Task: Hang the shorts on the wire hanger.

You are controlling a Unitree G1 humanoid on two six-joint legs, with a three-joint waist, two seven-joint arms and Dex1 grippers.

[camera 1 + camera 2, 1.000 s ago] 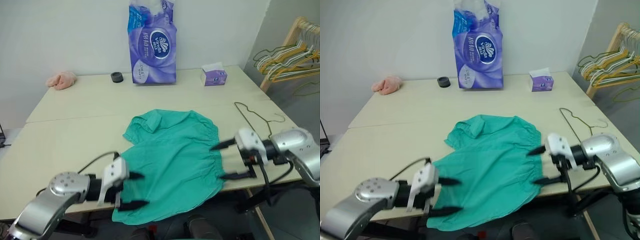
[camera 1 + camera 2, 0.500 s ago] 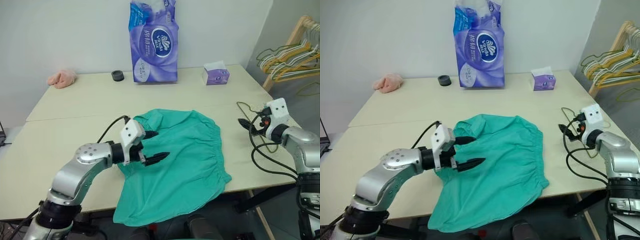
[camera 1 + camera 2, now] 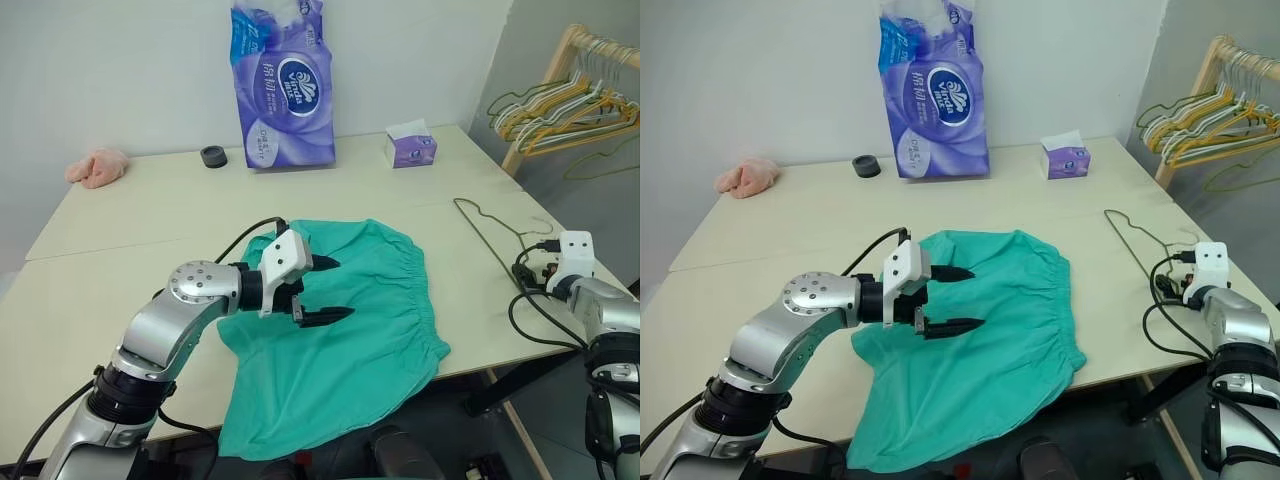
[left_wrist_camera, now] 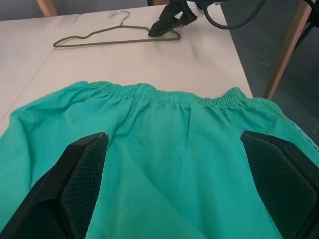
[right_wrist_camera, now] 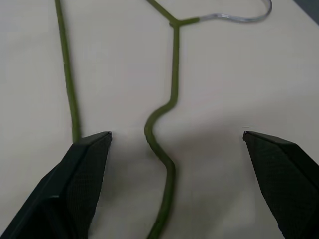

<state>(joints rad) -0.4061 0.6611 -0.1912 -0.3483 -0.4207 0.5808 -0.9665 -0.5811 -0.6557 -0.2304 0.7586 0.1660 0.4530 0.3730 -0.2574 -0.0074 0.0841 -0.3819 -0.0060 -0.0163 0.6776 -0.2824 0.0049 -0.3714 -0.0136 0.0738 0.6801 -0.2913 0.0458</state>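
Shorts (image 3: 340, 320) lie spread on the near middle of the desk (image 3: 130, 210), teal-green, near hem drooping over the near edge, gathered waistband toward the right. Left tool (image 3: 325, 290) hovers above the left part of the cloth, both black fingers spread wide, released, nothing between them; in its wrist view the waistband runs across just beyond the fingertips. Wire hanger (image 3: 490, 240) lies flat on the desk to the right of the shorts, apart from the waistband, hook toward the right edge. Right tool (image 5: 174, 137) sits at the near right end of the hanger, fingers wide apart, released; in its wrist view one wire arm kinks through the gap between the fingers, and the other runs just by one fingertip (image 5: 92, 149). Whether the fingers touch the wire cannot be told.
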